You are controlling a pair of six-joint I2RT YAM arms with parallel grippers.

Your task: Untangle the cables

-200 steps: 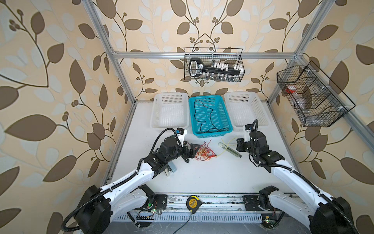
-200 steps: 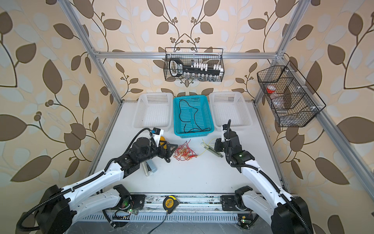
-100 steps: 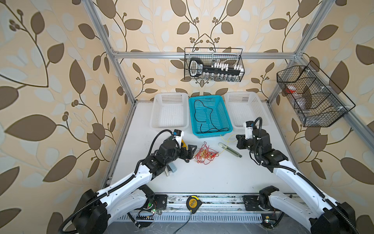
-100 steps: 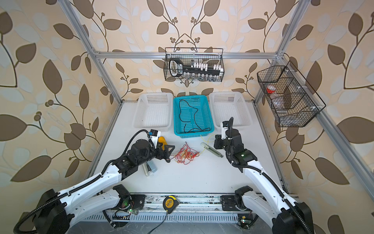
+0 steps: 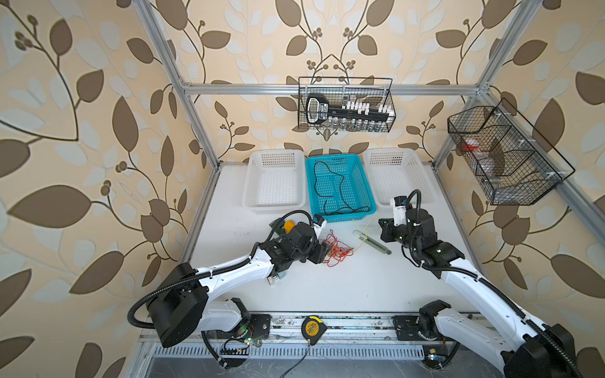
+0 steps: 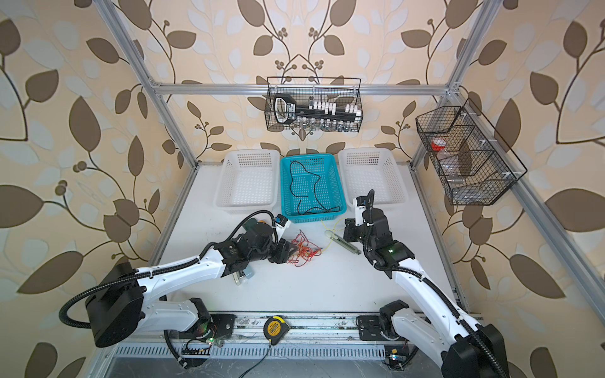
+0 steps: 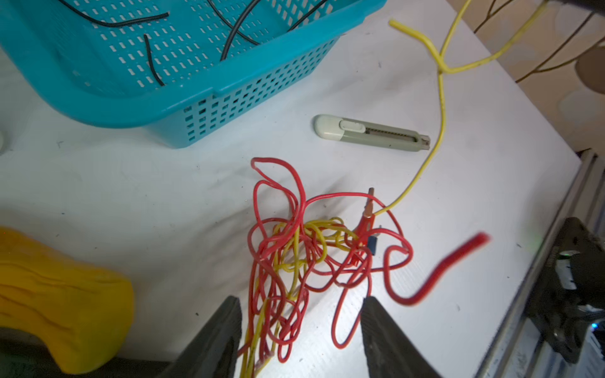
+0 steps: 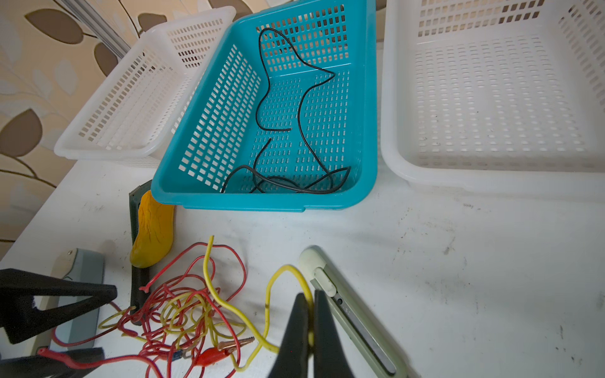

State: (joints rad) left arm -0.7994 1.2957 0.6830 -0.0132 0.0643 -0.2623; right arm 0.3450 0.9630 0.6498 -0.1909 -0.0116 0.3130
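Yellow-from-red separation step: right end effector (image 8: 309, 327) pinching yellow cable (image 7: 442, 108), left end effector (image 7: 300, 301) spread astride red-yellow tangle (image 7: 294, 248) on worktop (image 7: 131, 183) (black cable (image 8: 299, 121) already in teal basket (image 8: 262, 203)); next, probably clamp tangle, draw yellow out slowly.

We find every view bright under even, diffuse light; the white table (image 5: 327, 288) looks nearly washed out, with only faint, soft shadows; both top views bow the frame posts (image 5: 196, 124) toward the edges; in the left wrist view the loose end of the red cable (image 7: 451, 261) and the far end of the yellow cable (image 7: 442, 98) are blurred.
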